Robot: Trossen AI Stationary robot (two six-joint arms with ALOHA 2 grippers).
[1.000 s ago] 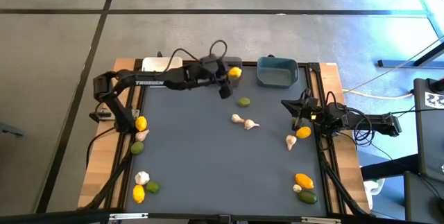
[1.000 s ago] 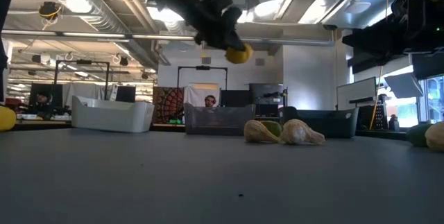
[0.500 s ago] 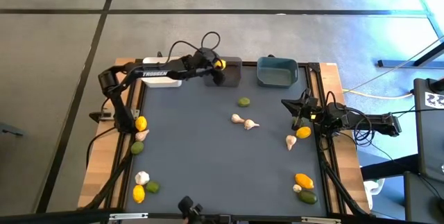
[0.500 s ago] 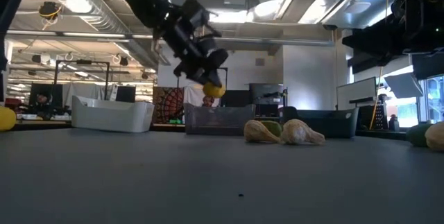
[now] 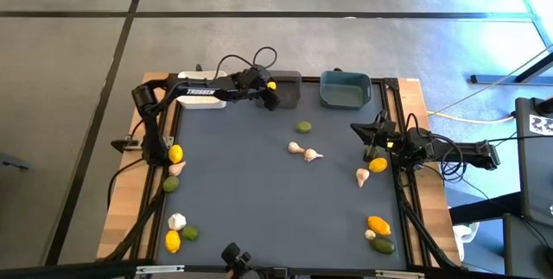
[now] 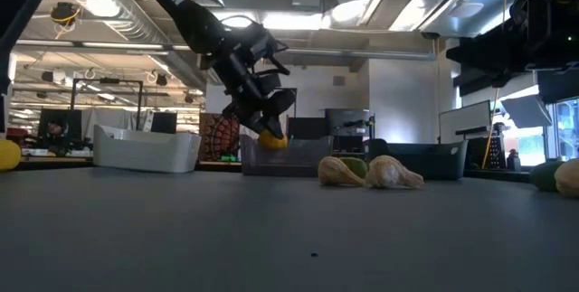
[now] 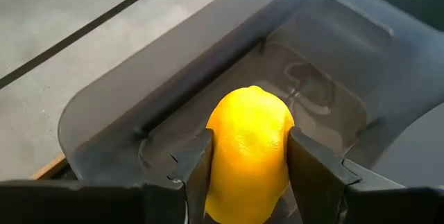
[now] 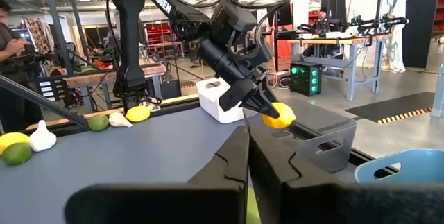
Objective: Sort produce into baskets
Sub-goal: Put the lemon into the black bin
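My left gripper [image 5: 270, 89] is shut on a yellow lemon [image 7: 248, 144] over the open dark grey bin [image 5: 290, 96] at the table's far edge. In the low view the lemon [image 6: 271, 140] is at about the height of the bin's rim [image 6: 298, 143]. The white bin [image 5: 197, 79] lies partly under the left arm, and the teal bin [image 5: 344, 89] stands to the right of the grey one. My right gripper [image 5: 371, 139] is shut and empty near the table's right edge, just beyond a lemon [image 5: 378, 165] and a garlic bulb [image 5: 362, 175]. My left gripper pinches the lemon between its two fingers [image 7: 196, 168], one on each side of its middle [image 7: 225, 158]. The fingers slant down from the table's left side. The lemon is lifted clear and hangs over the grey bin's floor [image 7: 312, 89].
A lime [image 5: 303, 127] and two garlic bulbs [image 5: 304, 150] lie mid-table. More lemons, limes and garlic lie along the left edge [image 5: 175, 168], at the near left [image 5: 177, 231] and at the near right [image 5: 378, 234].
My left gripper has carried the lemon down and toward the table's far left, from high above the table to rim height over the dark grey bin. It has stayed shut on the lemon.
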